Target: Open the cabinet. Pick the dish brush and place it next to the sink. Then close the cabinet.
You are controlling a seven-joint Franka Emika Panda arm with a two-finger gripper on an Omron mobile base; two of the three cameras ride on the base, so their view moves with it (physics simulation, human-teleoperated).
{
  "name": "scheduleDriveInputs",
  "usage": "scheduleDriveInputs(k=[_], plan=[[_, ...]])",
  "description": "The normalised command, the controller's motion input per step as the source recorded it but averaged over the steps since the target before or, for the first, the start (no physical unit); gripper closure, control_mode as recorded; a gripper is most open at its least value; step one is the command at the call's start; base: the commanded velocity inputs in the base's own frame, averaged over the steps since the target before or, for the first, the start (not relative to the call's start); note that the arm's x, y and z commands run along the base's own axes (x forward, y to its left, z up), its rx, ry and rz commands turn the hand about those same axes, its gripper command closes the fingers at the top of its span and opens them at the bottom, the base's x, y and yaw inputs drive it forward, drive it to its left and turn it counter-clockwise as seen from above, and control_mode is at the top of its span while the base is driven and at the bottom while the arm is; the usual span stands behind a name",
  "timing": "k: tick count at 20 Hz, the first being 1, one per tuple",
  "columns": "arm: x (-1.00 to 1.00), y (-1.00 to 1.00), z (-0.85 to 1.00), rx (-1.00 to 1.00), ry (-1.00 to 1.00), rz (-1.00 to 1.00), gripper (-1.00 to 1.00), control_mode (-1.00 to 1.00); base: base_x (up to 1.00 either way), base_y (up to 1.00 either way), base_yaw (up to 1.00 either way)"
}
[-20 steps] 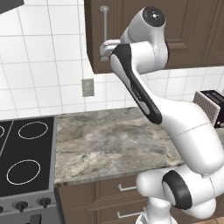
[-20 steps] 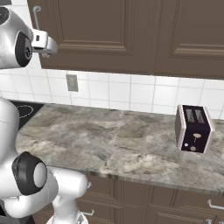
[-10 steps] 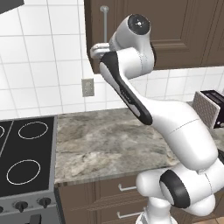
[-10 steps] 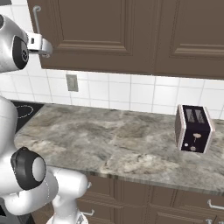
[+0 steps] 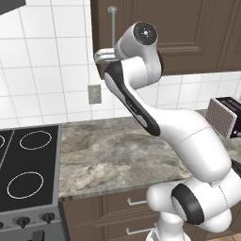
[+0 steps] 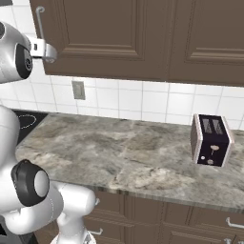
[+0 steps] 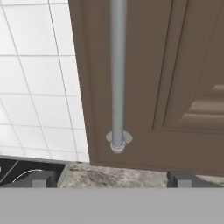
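My gripper (image 7: 112, 180) is raised to the lower left corner of the cabinet (image 5: 179, 33), jaws spread wide and holding nothing, with the door shut in front of me. In the hand view, the silver bar handle (image 7: 118, 74) runs straight up and down the left edge of the raised-panel door, its lower mount showing as a round foot just above the door's bottom rail. My two finger tips (image 7: 38, 179) stand well apart at the bottom of that view, one to either side of the bar, so the handle's line falls between them and slightly above.

That is the relation the next move turns on, as I judge it: the bar's long axis is vertical, and my jaws open across it, left to right, so a forward reach and a slight lift should bring the bar into the gap.

From the left base view my hand (image 5: 104, 55) sits just beside the handle's lower end (image 5: 112, 28), close to the door face; whether it touches, I cannot tell. The dish brush, I judge, lies behind the closed door. The grey stone counter (image 6: 124, 157) stretches below, with a toaster (image 6: 211, 139) far to the right and the stove (image 5: 28, 179) to the left.
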Motion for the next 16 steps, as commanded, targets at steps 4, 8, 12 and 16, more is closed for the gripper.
scheduleDriveInputs(k=[4,8,12,16], plan=[[0.09,0.0,0.0,0.0,0.0,0.0,-1.0,-1.0,0.0,0.0,0.0],[0.09,0.0,0.0,0.0,0.0,0.0,-1.0,-1.0,0.0,0.0,0.0],[0.25,0.0,0.0,0.0,0.01,0.0,-1.0,-1.0,0.0,0.0,0.0],[0.39,-0.01,0.0,0.0,0.01,0.0,-1.0,-1.0,0.0,0.0,0.0]])
